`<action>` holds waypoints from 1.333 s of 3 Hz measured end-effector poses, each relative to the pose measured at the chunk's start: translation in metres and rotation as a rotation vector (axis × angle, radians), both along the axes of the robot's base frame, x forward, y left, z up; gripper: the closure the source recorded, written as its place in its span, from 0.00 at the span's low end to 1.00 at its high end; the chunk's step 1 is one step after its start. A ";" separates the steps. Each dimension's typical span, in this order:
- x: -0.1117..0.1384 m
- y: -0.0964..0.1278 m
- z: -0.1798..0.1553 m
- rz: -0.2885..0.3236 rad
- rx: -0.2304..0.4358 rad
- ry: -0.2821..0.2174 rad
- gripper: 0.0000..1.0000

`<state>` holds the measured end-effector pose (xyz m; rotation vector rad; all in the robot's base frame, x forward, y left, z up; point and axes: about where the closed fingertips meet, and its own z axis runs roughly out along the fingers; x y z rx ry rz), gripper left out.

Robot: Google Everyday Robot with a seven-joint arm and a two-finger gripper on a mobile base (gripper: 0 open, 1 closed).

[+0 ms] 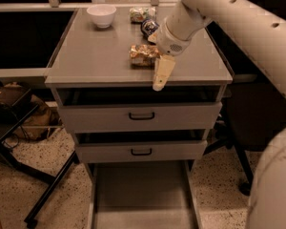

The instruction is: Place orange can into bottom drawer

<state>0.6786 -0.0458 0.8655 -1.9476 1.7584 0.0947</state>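
cabinet top point(95, 51): gripper point(162, 74) beside orange can point(143, 55)

Hand point(160, 80) at countertop point(95, 61) edge hides end of orange can point(142, 55); bottom drawer point(142, 194) cropped below.

An office-like workroom: a grey metal drawer cabinet point(142, 119) stands on a speckled terrazzo floor point(43, 149), with a black chair point(252, 118) on a wheeled base to its right and a dark desk point(24, 37) on black metal legs to its left. The robot's cream gripper point(159, 80) hangs over the front edge of the cabinet's surface.
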 end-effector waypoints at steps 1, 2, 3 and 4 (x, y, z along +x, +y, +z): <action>0.030 0.027 -0.004 0.015 -0.016 -0.096 0.00; 0.030 0.027 -0.005 0.015 -0.016 -0.096 0.00; 0.037 0.010 -0.009 -0.029 -0.024 -0.115 0.00; 0.052 -0.004 -0.019 -0.055 -0.026 -0.119 0.00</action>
